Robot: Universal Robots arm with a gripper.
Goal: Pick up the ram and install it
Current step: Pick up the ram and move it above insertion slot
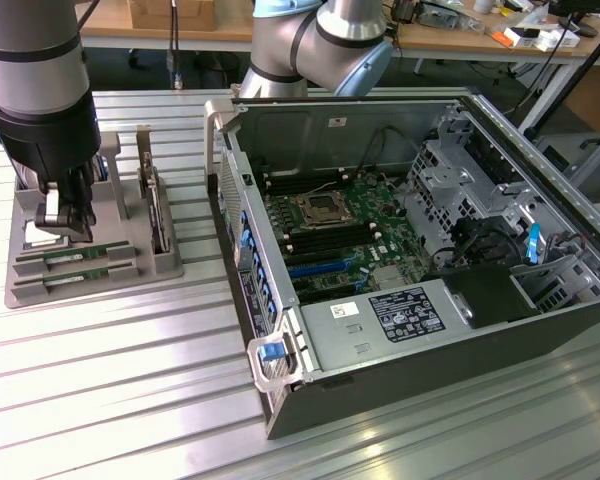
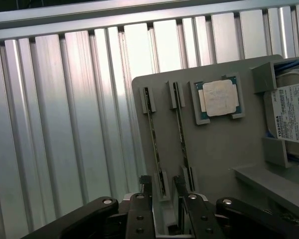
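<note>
**Colleague:** Where is the ram sitting?

**Me:** It's standing on edge in a slot of the grey holder on the table. A second stick is sitting just beside it, and the processor chip is lying next along.

**Colleague:** And the claw?

**Me:** I'm holding it over the sticks' ends, spread apart and gripping nothing. The open computer case is lying at the exterior view's right.

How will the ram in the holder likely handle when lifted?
Probably stiff: the ram is a thin board standing on edge in the gray holder. Likely light, being so slim. Its narrow edge may tilt in a grip.
</note>
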